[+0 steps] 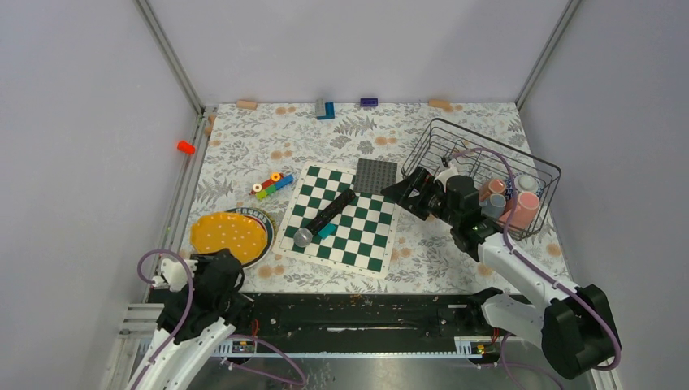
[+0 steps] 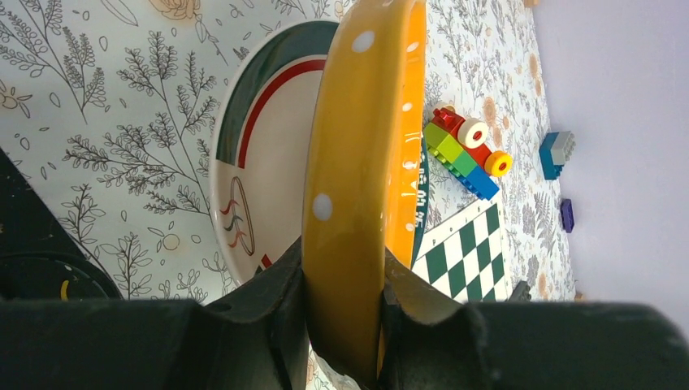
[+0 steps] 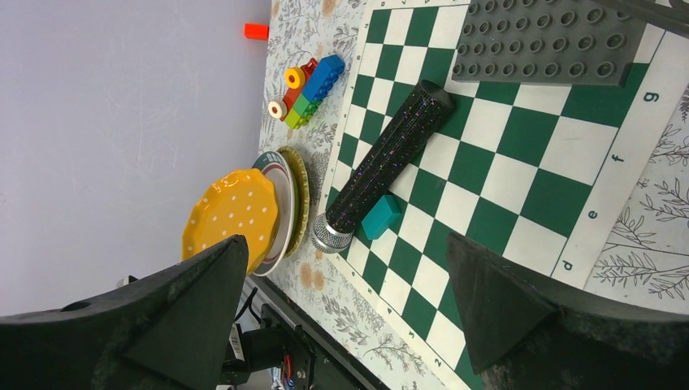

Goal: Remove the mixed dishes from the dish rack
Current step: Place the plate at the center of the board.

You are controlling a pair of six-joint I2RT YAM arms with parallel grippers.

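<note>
"Gripping anything, were the left jaws?"

"Yes. They were closed tight on the rim of the round yellow-orange plate (image 2: pixel 357 162), which was glossy, dotted with white and faceted round the edge. It sat at the near left of the bench (image 1: pixel 325 134), over the red-and-white patterned dish (image 2: pixel 260 162), smooth and glazed. It was tilted, not lying flat on the dish."

"And the right jaws?"

"Spread wide, with nothing between them. They hung between the green-and-white chessboard (image 1: pixel 357 231) and the dish rack (image 1: pixel 455 130)."

"What was the rack like?"

"Thin black wire, rectangular with rounded corners, at the far right of the bench. The pink and grey mugs (image 1: pixel 522 210), plain cylinders, were huddled in its right end."

"Anything on the board?"

"A black glittery stick (image 3: pixel 390 158) with a silver mesh head lay slantwise across it. A dark grey studded plate (image 3: pixel 544 41) covered its far corner."
</note>
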